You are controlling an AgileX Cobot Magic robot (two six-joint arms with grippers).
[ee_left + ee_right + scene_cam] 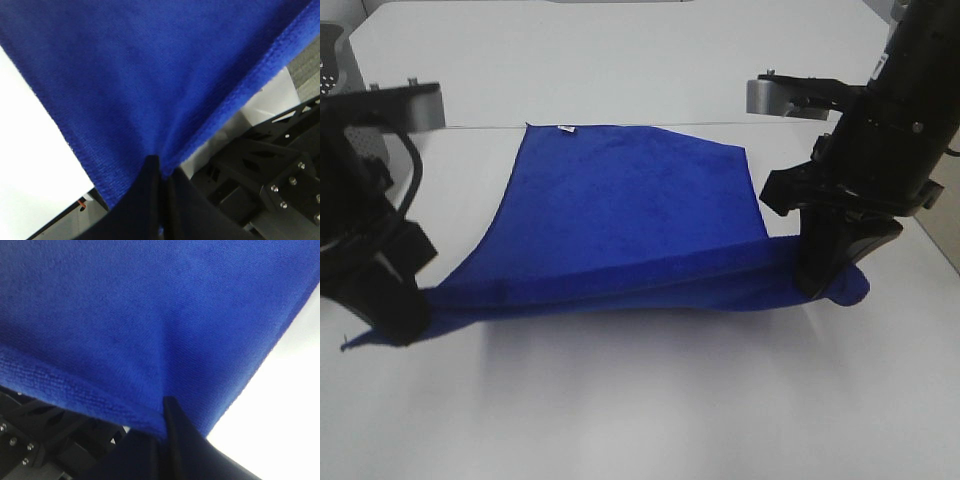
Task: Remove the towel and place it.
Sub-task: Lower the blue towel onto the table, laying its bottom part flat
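Royal-blue towel (620, 210): near hem is pinched at both corners by the left gripper (392, 318) and right gripper (823, 280), jaws pressed onto cloth and held well above the counter (640, 410), presumably so it can be lifted away spread, while the far hem with the white tag (564, 129) lies on the counter.

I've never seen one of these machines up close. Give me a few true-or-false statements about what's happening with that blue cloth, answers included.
1. The left gripper and the right gripper each pinch the towel. True.
2. The towel lies fully flat on the table. False: its near edge is held up between the grippers.
3. A white tag sits at a far corner of the towel. True.
4. A second cloth lies on the table. False: only one towel is there.
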